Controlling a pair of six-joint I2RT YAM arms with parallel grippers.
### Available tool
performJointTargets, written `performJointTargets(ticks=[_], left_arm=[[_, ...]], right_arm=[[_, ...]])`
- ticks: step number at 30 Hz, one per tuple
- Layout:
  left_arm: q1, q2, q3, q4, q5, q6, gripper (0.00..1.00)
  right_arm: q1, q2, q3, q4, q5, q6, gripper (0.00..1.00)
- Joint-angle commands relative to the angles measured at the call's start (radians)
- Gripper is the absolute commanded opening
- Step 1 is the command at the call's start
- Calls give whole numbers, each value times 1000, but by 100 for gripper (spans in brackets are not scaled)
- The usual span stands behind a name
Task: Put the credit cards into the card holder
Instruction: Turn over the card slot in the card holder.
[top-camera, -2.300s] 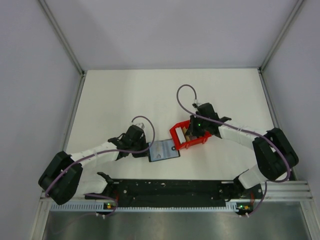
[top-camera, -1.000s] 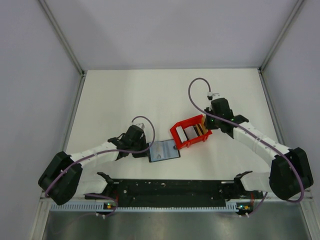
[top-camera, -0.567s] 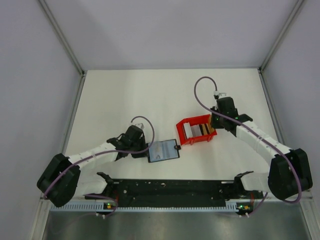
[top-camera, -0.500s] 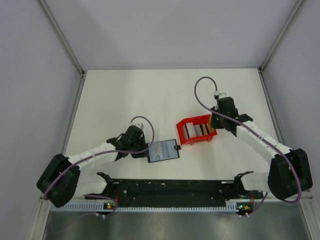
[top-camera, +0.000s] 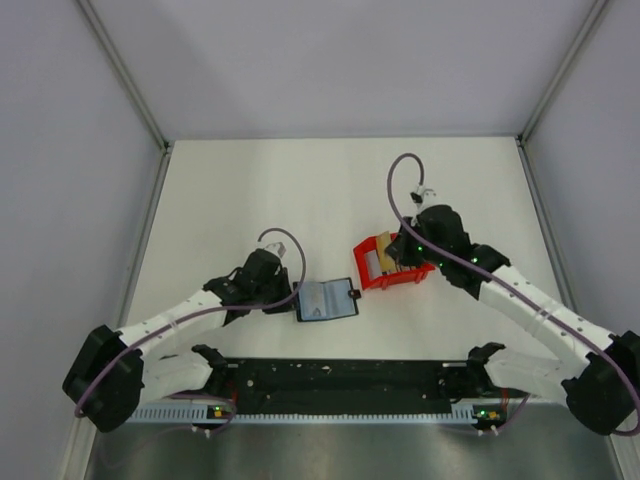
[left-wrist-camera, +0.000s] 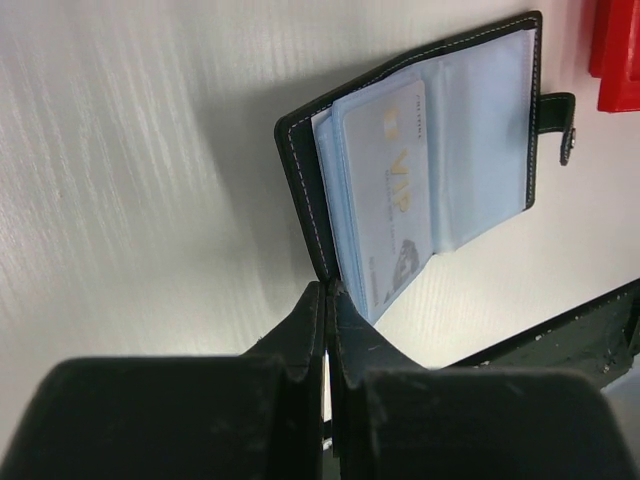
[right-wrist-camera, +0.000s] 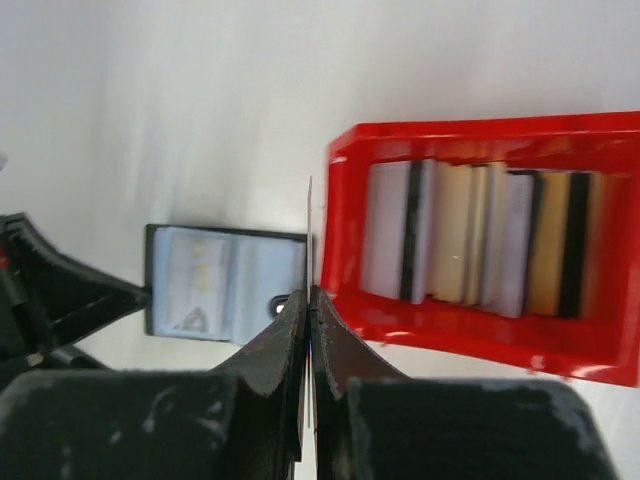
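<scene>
The card holder (left-wrist-camera: 440, 150) lies open on the desk (top-camera: 300, 190), near the red tray (right-wrist-camera: 470, 335), with 1 pale VIP card (left-wrist-camera: 385, 190) in a clear pocket. The left claw (left-wrist-camera: 327, 290) is closed, its tips at the holder's near corner. Other credit cards (right-wrist-camera: 470, 250) stand on edge in the tray. The right claw (right-wrist-camera: 309, 295) is clamped on 1 credit card (right-wrist-camera: 309, 230), seen edge-on beside the tray wall nearest the holder.

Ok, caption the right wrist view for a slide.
Right tool pinches a card edge-on between red tray and open card holder.
</scene>
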Motion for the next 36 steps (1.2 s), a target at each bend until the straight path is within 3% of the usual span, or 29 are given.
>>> performJointTargets(ticks=[1, 6, 11, 25, 36], left_arm=[[-5, -39, 45, 9, 27, -5, 0], [-5, -62, 32, 35, 61, -31, 0], [-3, -77, 14, 54, 73, -50, 0], [-3, -85, 6, 68, 75, -50, 0], [-3, -86, 5, 64, 70, -48, 0]], right_arm=[[203, 10, -17, 111, 151, 183, 0], [424, 116, -11, 239, 346, 334, 0], [532, 257, 13, 349, 408, 398, 0], [644, 433, 119, 424, 440, 392, 0], [656, 455, 127, 405, 476, 372, 0]])
